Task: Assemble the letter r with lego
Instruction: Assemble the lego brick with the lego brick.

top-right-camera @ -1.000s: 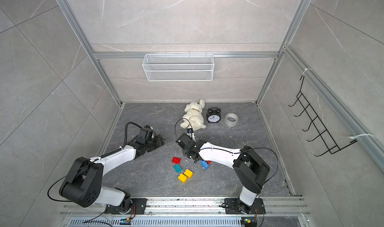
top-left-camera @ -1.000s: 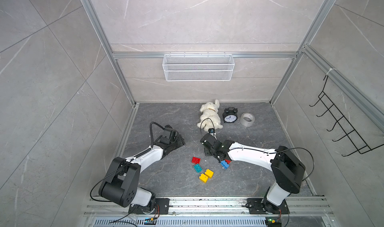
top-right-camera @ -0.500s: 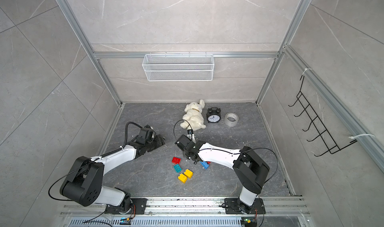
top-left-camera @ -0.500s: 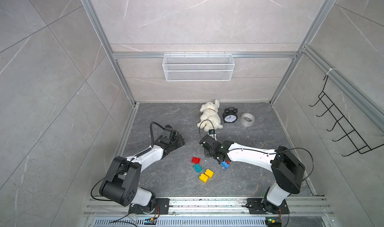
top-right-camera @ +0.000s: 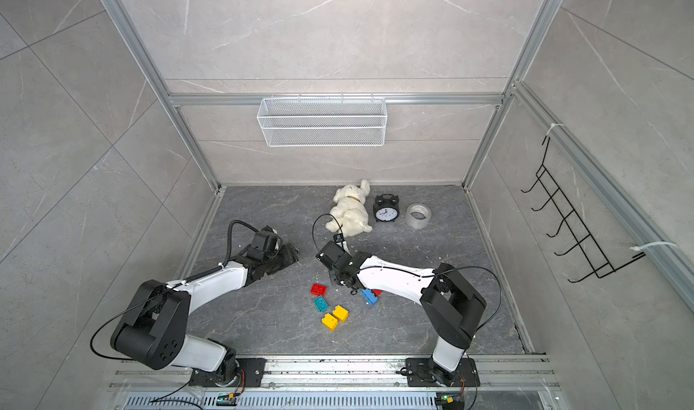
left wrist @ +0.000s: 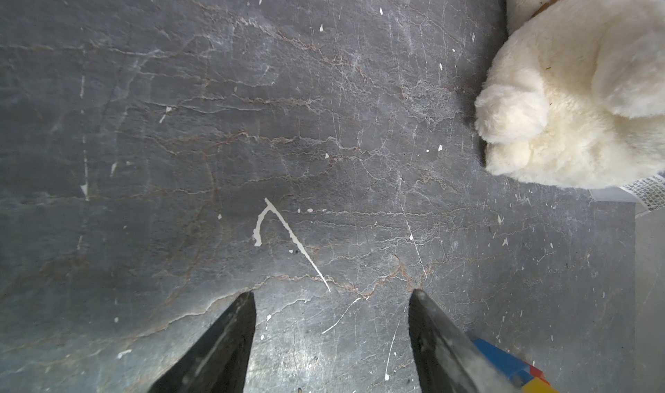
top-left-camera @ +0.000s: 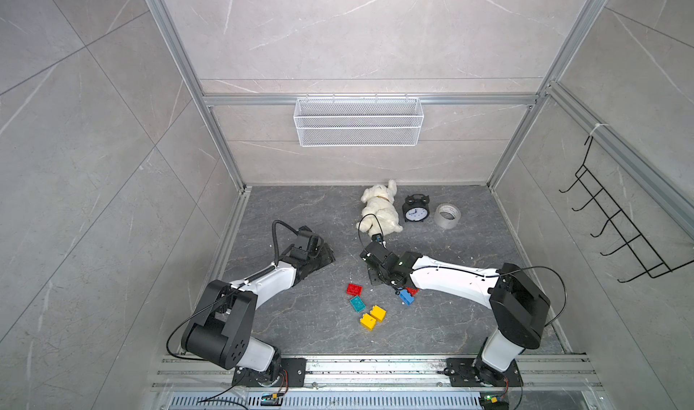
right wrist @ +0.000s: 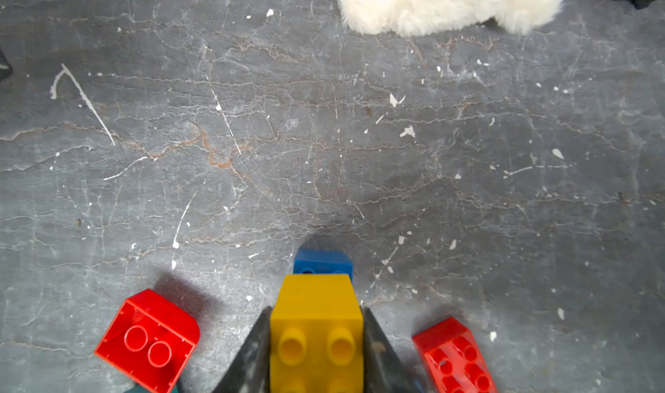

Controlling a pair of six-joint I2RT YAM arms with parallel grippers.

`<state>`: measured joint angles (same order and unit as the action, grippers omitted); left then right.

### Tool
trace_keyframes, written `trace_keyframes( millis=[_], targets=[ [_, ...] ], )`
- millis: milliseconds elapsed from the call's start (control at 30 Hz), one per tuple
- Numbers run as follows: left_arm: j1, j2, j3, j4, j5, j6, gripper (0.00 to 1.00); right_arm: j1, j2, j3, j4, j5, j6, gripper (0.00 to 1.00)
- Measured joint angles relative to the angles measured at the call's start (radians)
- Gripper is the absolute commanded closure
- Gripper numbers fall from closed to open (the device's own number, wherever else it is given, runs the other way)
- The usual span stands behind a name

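My right gripper point(right wrist: 316, 310) is shut on a yellow lego brick point(right wrist: 316, 323), studs facing the camera, with a blue brick point(right wrist: 322, 261) joined at its far end. The floor is close below. In both top views this gripper point(top-left-camera: 388, 282) point(top-right-camera: 343, 282) hides the held bricks. On the floor lie a red brick point(top-left-camera: 354, 288) point(right wrist: 147, 341), a teal brick point(top-left-camera: 357, 303), two yellow bricks point(top-left-camera: 377, 312) point(top-left-camera: 367, 321), another blue brick point(top-left-camera: 405, 296) and a second red brick point(right wrist: 453, 355). My left gripper point(left wrist: 331, 294) point(top-left-camera: 326, 256) is open and empty, low over bare floor.
A white plush toy point(top-left-camera: 379, 211) point(left wrist: 575, 85), a black alarm clock point(top-left-camera: 415, 211) and a roll of tape point(top-left-camera: 447, 215) stand near the back wall. A wire basket point(top-left-camera: 358, 126) hangs on that wall, and a black hook rack point(top-left-camera: 616, 231) on the right wall.
My right gripper has shifted slightly to the left with the yellow brick in it. The left arm has not moved.
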<state>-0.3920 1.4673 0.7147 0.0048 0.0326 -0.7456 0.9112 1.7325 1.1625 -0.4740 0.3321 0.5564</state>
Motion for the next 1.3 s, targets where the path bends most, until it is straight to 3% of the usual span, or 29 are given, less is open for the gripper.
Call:
trace_keyframes(
  millis=[1300],
  targets=[
    [0.000, 0.039, 0.007, 0.004, 0.004, 0.000, 0.30, -0.023, 0.041, 0.109, -0.214, -0.049, 0.048, 0.67]
  ],
)
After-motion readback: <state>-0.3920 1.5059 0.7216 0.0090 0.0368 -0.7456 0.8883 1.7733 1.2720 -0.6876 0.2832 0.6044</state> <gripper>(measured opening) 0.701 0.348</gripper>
